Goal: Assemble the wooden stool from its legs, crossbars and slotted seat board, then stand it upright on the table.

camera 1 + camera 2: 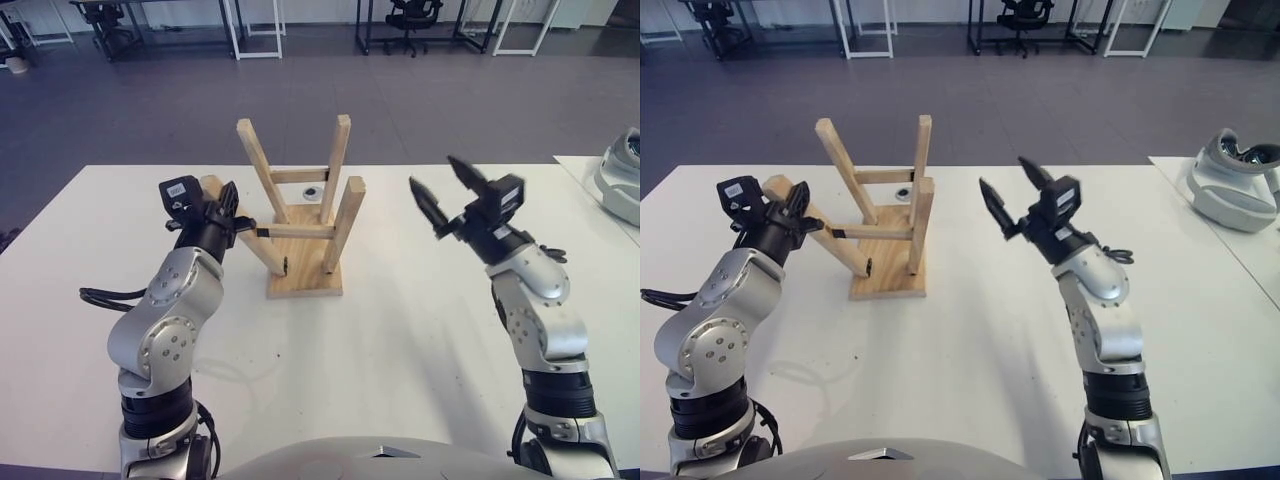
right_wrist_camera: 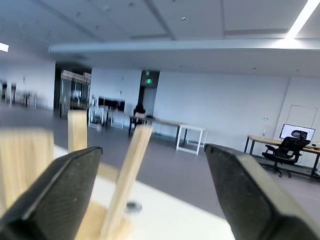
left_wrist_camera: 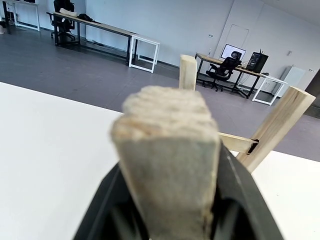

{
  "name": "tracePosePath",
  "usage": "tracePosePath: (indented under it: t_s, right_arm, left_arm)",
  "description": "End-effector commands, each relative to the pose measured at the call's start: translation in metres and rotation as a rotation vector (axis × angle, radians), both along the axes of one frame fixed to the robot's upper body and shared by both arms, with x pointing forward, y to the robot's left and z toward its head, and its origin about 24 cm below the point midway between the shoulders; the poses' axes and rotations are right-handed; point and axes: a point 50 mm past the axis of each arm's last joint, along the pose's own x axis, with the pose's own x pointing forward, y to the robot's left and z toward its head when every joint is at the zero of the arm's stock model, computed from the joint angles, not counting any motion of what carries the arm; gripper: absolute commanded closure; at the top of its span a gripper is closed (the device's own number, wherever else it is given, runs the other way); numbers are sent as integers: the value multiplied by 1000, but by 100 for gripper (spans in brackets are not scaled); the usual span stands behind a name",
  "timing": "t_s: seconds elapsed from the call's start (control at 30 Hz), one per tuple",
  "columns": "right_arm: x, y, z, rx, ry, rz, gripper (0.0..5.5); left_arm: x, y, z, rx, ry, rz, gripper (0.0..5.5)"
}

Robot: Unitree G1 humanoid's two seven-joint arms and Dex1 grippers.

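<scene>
Pinching a tilted leg (image 1: 263, 253) in my left gripper (image 1: 228, 214), I'm probably seating it into the upturned stool (image 1: 305, 279) just ahead. My right gripper (image 1: 434, 172) hangs spread alongside, ready to brace.

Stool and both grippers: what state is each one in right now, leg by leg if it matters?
Stool: upside down, seat board flat on the table, four legs pointing up.
Near left leg: slanted outward, clamped near its top end.
Crossbars: two visible, fitted between legs.
Left gripper: shut on the near left leg.
Right gripper: open, empty, raised beside the stool, touching nothing.
</scene>
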Motion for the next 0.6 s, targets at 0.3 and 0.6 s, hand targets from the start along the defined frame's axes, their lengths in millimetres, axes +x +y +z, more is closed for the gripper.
tracePosePath:
  t_s: [0.3, 0.6]
  right_arm:
    - [4, 124, 37, -488, -80, -18, 168]
    - [20, 164, -22, -958, -115, -39, 168]
  left_arm:
    - [-1, 0, -26, 68, 142, 56, 447]
    - [-2, -4, -24, 65, 129, 52, 447]
